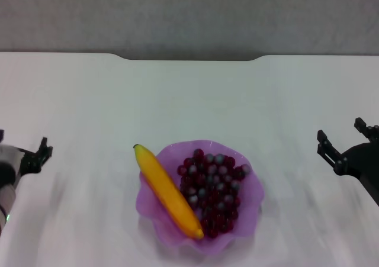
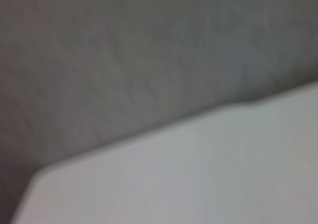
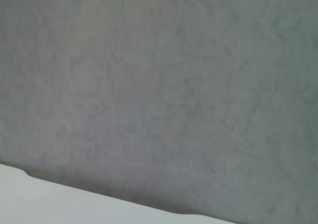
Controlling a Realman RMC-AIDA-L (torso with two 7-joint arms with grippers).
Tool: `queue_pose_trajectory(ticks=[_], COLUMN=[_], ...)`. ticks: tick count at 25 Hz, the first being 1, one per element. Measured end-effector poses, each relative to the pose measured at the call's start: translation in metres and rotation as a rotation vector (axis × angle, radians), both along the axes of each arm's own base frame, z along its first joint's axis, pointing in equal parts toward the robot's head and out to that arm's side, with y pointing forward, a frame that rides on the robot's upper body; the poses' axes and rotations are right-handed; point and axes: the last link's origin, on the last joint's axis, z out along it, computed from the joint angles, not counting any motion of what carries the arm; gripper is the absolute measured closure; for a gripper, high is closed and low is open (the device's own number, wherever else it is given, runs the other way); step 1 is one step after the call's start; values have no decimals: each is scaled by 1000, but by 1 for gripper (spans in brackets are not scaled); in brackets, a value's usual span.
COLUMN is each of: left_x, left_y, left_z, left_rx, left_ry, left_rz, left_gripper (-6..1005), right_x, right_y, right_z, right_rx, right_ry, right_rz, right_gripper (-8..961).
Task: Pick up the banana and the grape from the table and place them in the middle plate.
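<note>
White table (image 1: 189, 95), both tools apart and empty: left tool (image 1: 37, 154), right tool (image 1: 342, 138) at its sides.

— Pictured well ahead of the left gripper (image 1: 23, 144) and the right gripper (image 1: 342, 134)?
— A plain grey wall (image 1: 189, 15), faintly mottled, spanning the background beyond both.

The left gripper (image 1: 26, 154) is cut off by the head view's left edge, and the right gripper (image 1: 346, 145) by its right edge. Part of the middle plate (image 1: 155, 216) is hidden beneath the banana (image 1: 169, 191) and the grape (image 1: 213, 187) (its floor is barely seen). Only the blurred table (image 2: 198, 174) and a grey wall (image 3: 159, 85) are shown in both wrist views.
</note>
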Motion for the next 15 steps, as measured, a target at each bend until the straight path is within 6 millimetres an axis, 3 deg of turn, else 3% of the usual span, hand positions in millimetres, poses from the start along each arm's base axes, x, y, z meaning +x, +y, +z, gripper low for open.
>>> queue_pose_trajectory(ticks=[3,6,10,15], left_x=[6,10,-2,-9], left_y=[-22,-36,-38,-39], left_z=[-1,1,0,-2], left_rx=[147,193,173,165], left_ry=[2,-170,-352,-347], left_rz=[-206,-383,-401,-382], left_gripper=[106,106,105,105], right_x=[0,-1,-2,-3], right_y=[0,0,1,1], right_z=[0,-1,-1,-2], right_rx=[-2,-4,-5,-6], right_ry=[0,-1,0,3], right_rz=[0,2,5,6], right_gripper=[111,111,111,111])
